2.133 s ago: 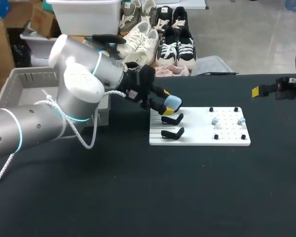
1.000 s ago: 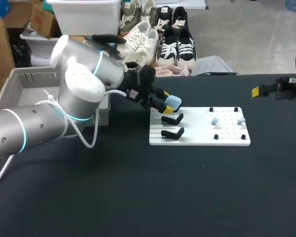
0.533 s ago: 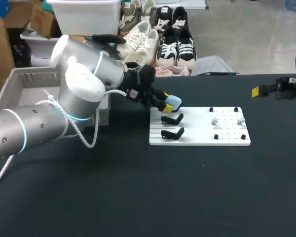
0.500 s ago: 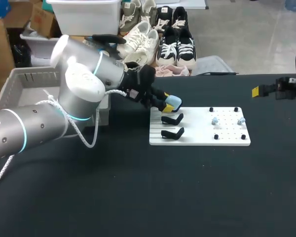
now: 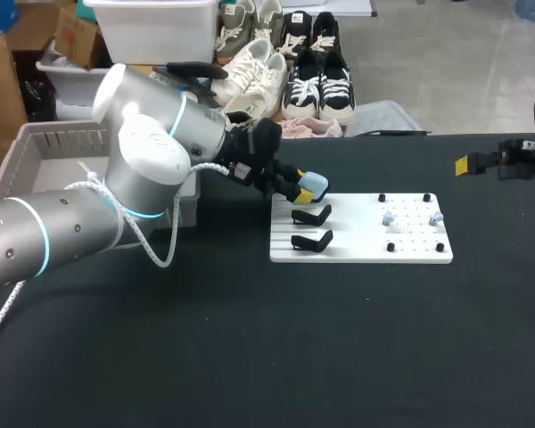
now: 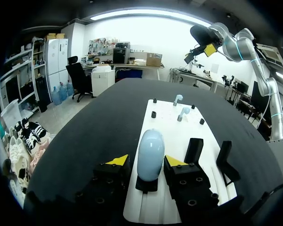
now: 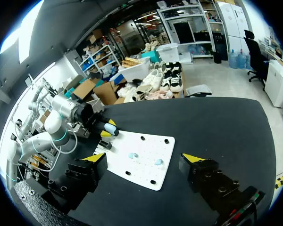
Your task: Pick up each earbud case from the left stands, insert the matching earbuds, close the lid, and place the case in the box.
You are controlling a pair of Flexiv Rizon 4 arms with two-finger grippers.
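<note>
A light blue earbud case [image 5: 314, 185] stands on the rearmost stand of the white board [image 5: 361, 250]. My left gripper [image 5: 300, 189] has its fingers on either side of the case, not yet closed on it. In the left wrist view the earbud case [image 6: 150, 154] stands upright between the yellow tips of my left gripper [image 6: 146, 162]. Two empty black stands [image 5: 310, 215] [image 5: 310, 240] are nearer the front. Two pale blue earbuds [image 5: 388, 218] [image 5: 436, 217] sit on the board's right half. My right gripper [image 7: 145, 162] hangs open and empty, far right above the table [image 5: 471, 164].
A grey box [image 5: 45, 147] stands at the table's left rear, behind my left arm. Small black pegs [image 5: 381, 197] ring the earbuds on the board. Black tabletop [image 5: 276, 357] spreads in front of the board.
My left gripper's fingers have drawn in around the earbud case, which stays on its stand. The right arm has not moved.
</note>
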